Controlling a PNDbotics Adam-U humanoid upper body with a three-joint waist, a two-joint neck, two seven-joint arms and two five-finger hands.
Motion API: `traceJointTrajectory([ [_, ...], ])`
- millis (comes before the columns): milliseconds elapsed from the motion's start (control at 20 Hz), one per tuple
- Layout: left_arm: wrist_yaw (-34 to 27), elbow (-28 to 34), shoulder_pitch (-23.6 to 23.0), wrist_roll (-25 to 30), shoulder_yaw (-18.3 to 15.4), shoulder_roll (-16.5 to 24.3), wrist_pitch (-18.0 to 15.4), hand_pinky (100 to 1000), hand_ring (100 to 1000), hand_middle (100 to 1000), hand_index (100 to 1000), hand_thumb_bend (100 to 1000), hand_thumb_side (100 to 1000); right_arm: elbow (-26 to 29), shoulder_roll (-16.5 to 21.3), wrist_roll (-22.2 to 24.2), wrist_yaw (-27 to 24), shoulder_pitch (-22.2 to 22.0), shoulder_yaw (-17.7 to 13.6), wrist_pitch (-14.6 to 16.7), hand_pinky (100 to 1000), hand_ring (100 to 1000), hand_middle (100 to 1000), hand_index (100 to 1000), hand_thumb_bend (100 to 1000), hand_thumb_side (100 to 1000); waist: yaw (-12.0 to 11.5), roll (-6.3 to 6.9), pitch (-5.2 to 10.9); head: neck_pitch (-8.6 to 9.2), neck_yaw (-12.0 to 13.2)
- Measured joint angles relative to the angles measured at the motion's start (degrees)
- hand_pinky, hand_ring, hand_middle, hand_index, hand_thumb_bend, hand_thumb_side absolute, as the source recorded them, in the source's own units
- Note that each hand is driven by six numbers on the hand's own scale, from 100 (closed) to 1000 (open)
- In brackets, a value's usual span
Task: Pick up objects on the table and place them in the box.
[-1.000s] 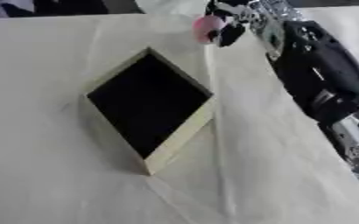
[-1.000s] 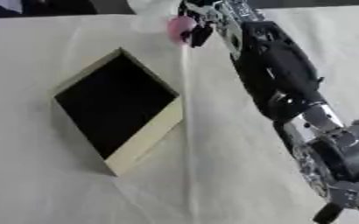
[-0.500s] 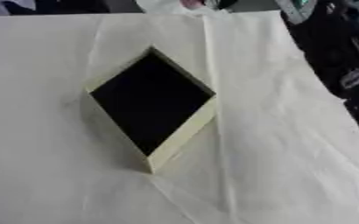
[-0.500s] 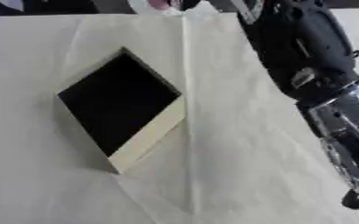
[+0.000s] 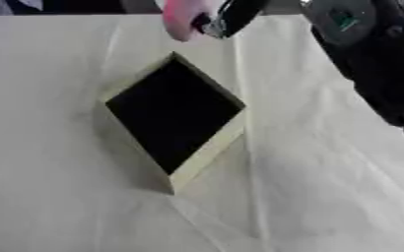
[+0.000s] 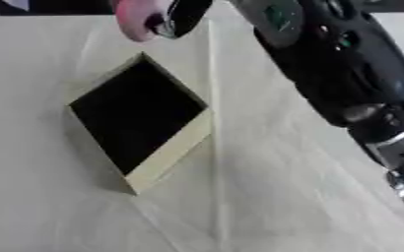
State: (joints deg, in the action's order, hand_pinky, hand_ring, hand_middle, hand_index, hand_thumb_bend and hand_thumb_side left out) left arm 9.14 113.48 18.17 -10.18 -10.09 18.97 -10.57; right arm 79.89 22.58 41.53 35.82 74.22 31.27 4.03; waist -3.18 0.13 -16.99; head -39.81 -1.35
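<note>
Overhead, one pink object in right hand's fingers, one box.

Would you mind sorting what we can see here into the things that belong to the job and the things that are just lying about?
Belongs to the job:
- pink object, held up by the right hand beyond the box's far corner
- box, open, dark inside

Just there:
- cream tablecloth under the box
</note>
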Motion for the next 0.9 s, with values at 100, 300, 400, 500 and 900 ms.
traceJointTrajectory([
  [100,0.00,0.00,0.00,0.00,0.00,0.05,0.00,707,753,774,781,100,696,1.83,0.71,0.90,-0.92,-0.72,0.94,-0.94,768,696,522,717,100,100,0.00,-0.11,0.00,0.00,0.00],
  [300,0.01,0.00,0.00,0.01,0.00,0.10,0.01,707,753,775,781,100,696,5.15,1.79,2.06,-2.66,-1.99,2.43,-2.26,769,699,523,719,100,100,0.01,-0.16,0.00,-0.01,0.02],
  [400,0.01,0.00,0.00,0.02,0.00,0.10,0.01,707,753,775,781,100,697,6.31,2.05,2.58,-2.94,-2.42,3.06,-2.78,769,702,524,718,100,100,0.02,-0.15,0.00,-0.01,0.01],
  [500,0.01,0.00,0.00,0.06,0.00,0.10,0.04,707,753,775,781,100,697,6.68,2.09,3.01,-2.95,-2.98,3.61,-3.21,766,702,522,717,100,100,0.02,-0.11,0.00,-0.01,-0.01],
  [900,0.01,0.00,-0.02,0.20,0.00,0.10,0.15,707,752,776,780,100,698,5.20,1.82,4.46,-3.09,-5.05,6.04,-3.16,763,708,524,715,100,100,-0.05,0.06,-0.01,-0.01,-0.11],
])
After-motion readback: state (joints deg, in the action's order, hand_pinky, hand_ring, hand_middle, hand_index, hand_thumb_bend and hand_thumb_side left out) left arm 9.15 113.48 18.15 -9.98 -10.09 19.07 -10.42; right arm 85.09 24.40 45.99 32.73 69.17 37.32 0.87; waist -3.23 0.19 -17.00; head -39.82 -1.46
